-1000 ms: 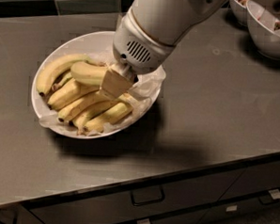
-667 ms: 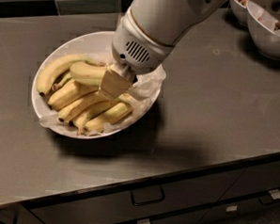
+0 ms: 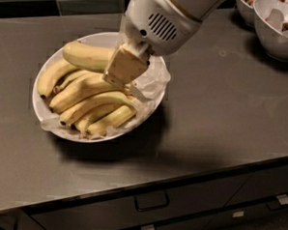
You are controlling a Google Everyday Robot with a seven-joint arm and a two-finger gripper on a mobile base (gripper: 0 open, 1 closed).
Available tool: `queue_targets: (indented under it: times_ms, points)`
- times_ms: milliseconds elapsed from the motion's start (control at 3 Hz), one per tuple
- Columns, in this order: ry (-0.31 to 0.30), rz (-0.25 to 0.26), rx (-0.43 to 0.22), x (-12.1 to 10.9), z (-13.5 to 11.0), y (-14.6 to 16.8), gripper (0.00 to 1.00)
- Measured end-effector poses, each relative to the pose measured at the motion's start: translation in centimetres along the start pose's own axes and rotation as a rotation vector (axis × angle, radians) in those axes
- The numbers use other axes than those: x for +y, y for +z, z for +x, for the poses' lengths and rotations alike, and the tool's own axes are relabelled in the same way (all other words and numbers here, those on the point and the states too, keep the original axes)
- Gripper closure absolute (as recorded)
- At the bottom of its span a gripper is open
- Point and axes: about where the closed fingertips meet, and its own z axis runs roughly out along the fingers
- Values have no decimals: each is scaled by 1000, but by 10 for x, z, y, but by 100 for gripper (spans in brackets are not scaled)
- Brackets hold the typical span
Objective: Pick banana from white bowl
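The white bowl stands on the dark counter at left of centre, lined with crinkled paper and holding several bananas. My gripper reaches down into the bowl's right half from the upper right. It is shut on the right end of the banana, a plump pale yellow-green one at the back of the bowl. This banana sits a little above the others. Its gripped end is hidden behind the tan finger. Longer yellow bananas lie below it in the bowl.
Two smaller, deeper white bowls stand at the counter's back right corner. The counter's front edge runs along the bottom, with drawers and handles beneath it. A dark tiled wall lies behind the bowl.
The gripper and the gripped banana have risen slightly and shifted toward the back of the bowl. The other bananas stay in place.
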Motion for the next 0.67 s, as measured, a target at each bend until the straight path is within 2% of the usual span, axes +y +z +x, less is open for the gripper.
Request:
queue_targets:
  times_ms: [333, 667]
  points:
    - [-53, 14, -34, 7, -7, -34, 100]
    - [-60, 16, -36, 8, -8, -36, 100]
